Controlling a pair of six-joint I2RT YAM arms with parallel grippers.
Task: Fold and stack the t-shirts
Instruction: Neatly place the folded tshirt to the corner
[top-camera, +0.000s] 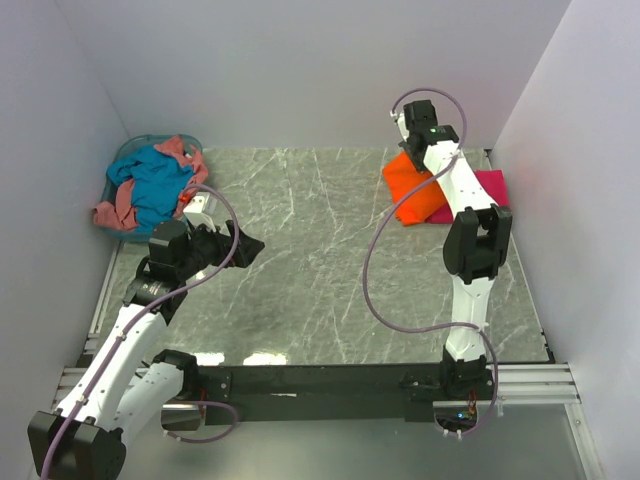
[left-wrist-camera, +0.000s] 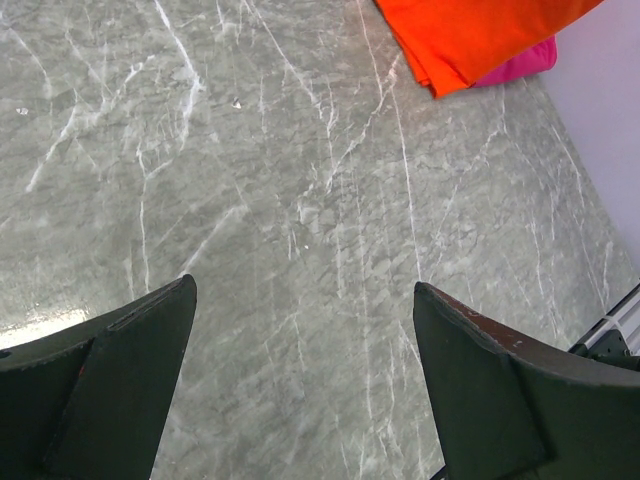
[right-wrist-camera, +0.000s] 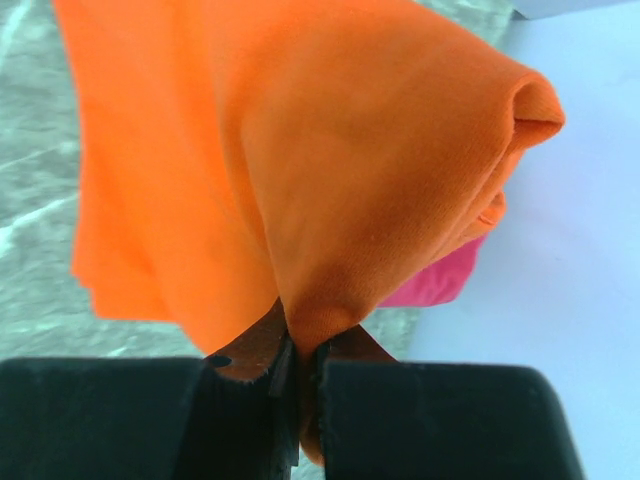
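Observation:
A bright orange t-shirt lies folded at the table's far right, partly on top of a magenta-pink t-shirt. My right gripper is shut on a pinch of the orange cloth, which bunches up from the jaws. The magenta shirt shows beneath it. A teal-blue t-shirt and a salmon-pink t-shirt are heaped in the basket at the far left. My left gripper hangs open over bare marble, holding nothing. The orange and magenta shirts lie far ahead of it.
The pale blue round basket stands in the far left corner against the walls. White walls enclose the marble tabletop on three sides. A metal rail with both arm bases runs along the near edge.

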